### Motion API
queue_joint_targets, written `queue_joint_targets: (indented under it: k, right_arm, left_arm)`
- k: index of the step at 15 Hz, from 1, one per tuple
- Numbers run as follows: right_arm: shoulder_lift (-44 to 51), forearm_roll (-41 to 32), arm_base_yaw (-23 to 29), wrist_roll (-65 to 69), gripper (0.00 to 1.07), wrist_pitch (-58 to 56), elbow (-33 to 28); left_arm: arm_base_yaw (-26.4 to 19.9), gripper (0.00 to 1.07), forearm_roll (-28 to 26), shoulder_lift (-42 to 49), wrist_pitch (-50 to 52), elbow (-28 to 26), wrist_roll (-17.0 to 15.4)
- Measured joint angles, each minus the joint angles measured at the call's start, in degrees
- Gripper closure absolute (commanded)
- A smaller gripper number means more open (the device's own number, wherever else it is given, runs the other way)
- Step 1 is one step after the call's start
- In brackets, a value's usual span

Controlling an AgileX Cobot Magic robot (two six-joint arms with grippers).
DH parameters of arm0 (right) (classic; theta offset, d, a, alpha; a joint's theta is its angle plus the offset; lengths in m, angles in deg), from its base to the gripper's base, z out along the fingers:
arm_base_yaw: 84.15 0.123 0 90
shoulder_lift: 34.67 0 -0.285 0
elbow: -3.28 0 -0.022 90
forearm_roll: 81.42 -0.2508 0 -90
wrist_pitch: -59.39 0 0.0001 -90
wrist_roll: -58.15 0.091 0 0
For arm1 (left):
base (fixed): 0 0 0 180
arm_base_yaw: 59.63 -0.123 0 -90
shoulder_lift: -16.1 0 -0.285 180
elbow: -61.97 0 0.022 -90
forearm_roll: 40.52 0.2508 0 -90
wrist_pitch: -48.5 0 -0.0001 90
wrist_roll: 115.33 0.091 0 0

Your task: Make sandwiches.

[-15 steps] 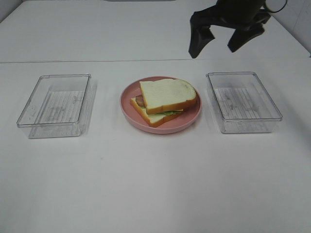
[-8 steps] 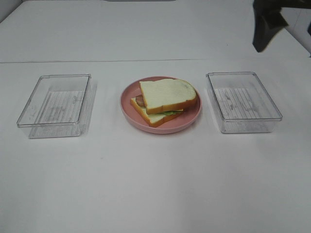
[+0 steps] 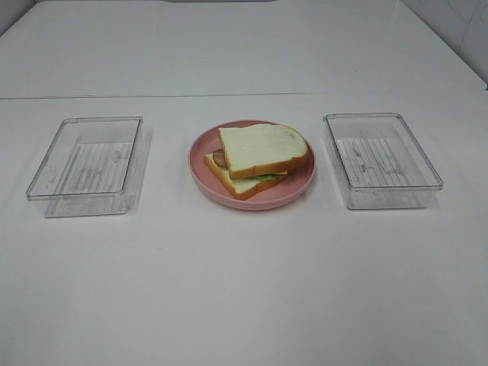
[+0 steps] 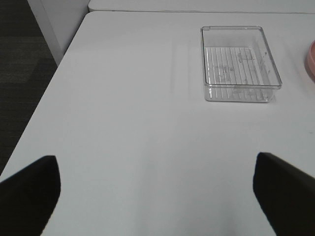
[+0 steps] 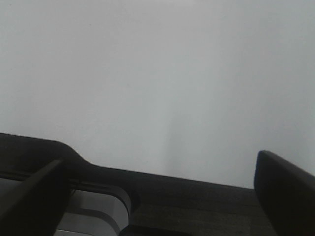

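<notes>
A sandwich lies on a pink round plate [image 3: 204,166] at the middle of the white table: two pale bread slices with orange-brown crust, the upper one shifted, green lettuce and a brown strip showing between. Neither gripper shows in the high view. In the left wrist view my left gripper [image 4: 157,196] is open, its dark fingers [image 4: 29,191] wide apart over bare table, well away from the sandwich. My right gripper [image 5: 157,196] is open too, its fingers [image 5: 285,191] spread before a plain white surface with nothing between them.
A clear plastic box [image 3: 88,164] stands left of the plate, also seen in the left wrist view [image 4: 239,63]. A second clear box [image 3: 380,158] stands right of the plate. The table's left edge [image 4: 59,73] drops to dark floor.
The right arm, above the right box a second ago, has swung off to the upper right and left the high view. The sandwich, plate and boxes have not moved.
</notes>
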Motion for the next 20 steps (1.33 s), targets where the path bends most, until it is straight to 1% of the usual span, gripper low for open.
queue_joint_targets:
  k: [2, 3, 4, 5, 6, 7, 9, 11, 20]
  right_arm:
    - [11.5, -3.0, -3.6, -1.9, 0.1, -0.1, -5.5]
    - [14.3, -3.8, -4.6, -2.9, 0.1, -0.1, -6.6]
    - [21.3, -6.7, -7.0, -5.8, 0.1, 0.0, -9.5]
    - [25.4, -7.2, -8.2, -6.1, 0.1, 0.1, -11.1]
    - [27.5, -7.4, -8.7, -6.1, 0.1, 0.3, -11.8]
    - [34.3, -7.3, -10.8, -5.9, 0.1, 2.1, -13.5]
    - [38.2, -6.7, -12.5, -5.6, 0.1, 2.6, -13.5]
    - [39.9, -6.7, -14.2, -5.4, 0.1, 2.6, -13.5]
    - [39.9, -6.7, -14.3, -4.6, 0.1, 2.6, -13.5]
  left_arm:
    - [0.0, 0.07, 0.0, 0.0, 0.0, 0.0, 0.0]
    - [0.0, 0.07, 0.0, 0.0, 0.0, 0.0, 0.0]
    - [0.0, 0.07, 0.0, 0.0, 0.0, 0.0, 0.0]
    - [0.0, 0.07, 0.0, 0.0, 0.0, 0.0, 0.0]
    - [0.0, 0.07, 0.0, 0.0, 0.0, 0.0, 0.0]
    - [0.0, 0.07, 0.0, 0.0, 0.0, 0.0, 0.0]
    - [0.0, 0.07, 0.0, 0.0, 0.0, 0.0, 0.0]
    - [0.0, 0.07, 0.0, 0.0, 0.0, 0.0, 0.0]
    - [0.0, 0.07, 0.0, 0.0, 0.0, 0.0, 0.0]
